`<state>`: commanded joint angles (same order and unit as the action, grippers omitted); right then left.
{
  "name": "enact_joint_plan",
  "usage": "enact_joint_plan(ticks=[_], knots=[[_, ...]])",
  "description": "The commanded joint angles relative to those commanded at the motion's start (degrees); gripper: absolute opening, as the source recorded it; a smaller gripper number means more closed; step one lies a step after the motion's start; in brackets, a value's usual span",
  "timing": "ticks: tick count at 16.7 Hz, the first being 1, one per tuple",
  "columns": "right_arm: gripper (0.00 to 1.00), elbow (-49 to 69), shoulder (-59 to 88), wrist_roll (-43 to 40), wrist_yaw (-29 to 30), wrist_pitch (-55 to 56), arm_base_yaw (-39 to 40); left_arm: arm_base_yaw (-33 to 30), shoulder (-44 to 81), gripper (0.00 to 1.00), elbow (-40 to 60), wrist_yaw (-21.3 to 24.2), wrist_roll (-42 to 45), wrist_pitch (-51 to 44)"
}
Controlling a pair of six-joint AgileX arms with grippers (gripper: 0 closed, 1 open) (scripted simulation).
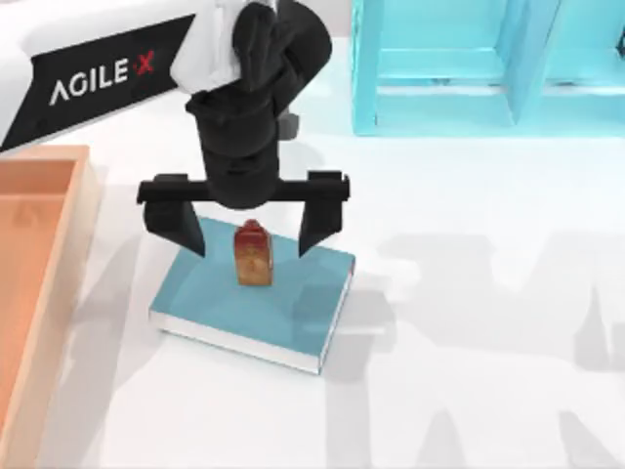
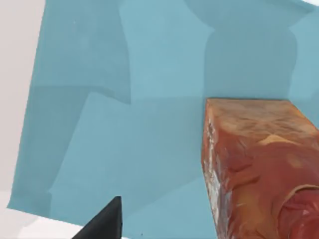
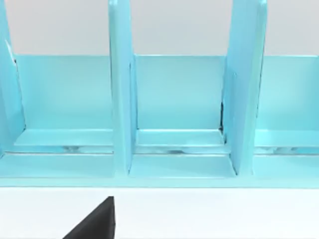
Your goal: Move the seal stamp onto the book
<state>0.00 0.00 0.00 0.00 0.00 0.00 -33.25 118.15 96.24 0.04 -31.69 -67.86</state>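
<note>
- Seal stamp [image 1: 252, 254], in the top view, stands upright on the book [image 1: 220, 298], toward the cover's far edge and about midway along it (dark-red top up, orange-brown body below).
- The book lies flat on the white bench [image 1: 469, 391], left of its middle, with white page edges along its near and right sides.
- The left gripper [image 1: 250, 233] hangs over the stamp with its two black fingers [image 1: 176, 223] spread wide, one on each side and neither touching it.
- An orange tray [image 1: 29, 283] sits at the bench's left edge, and a cyan shelf unit [image 1: 488, 68] stands at the far right corner.
- In the left wrist view, the stamp [image 2: 259, 169] rests on the teal cover [image 2: 119, 124], with one dark fingertip [image 2: 105, 224] off to the side, apart from it.
- In the right wrist view, the shelf unit [image 3: 174, 114] stands straight ahead, upright dividers splitting it into compartments. One dark fingertip [image 3: 97, 221] of the right gripper shows; I cannot tell how its fingers are set.
</note>
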Motion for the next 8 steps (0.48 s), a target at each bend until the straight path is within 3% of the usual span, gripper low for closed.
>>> enact_joint_plan(ticks=[8], knots=[[1.0,0.0,0.0,0.0,0.0,0.0,0.0,-0.05,-0.61,1.0,5.91,0.0,-0.06,-6.52]])
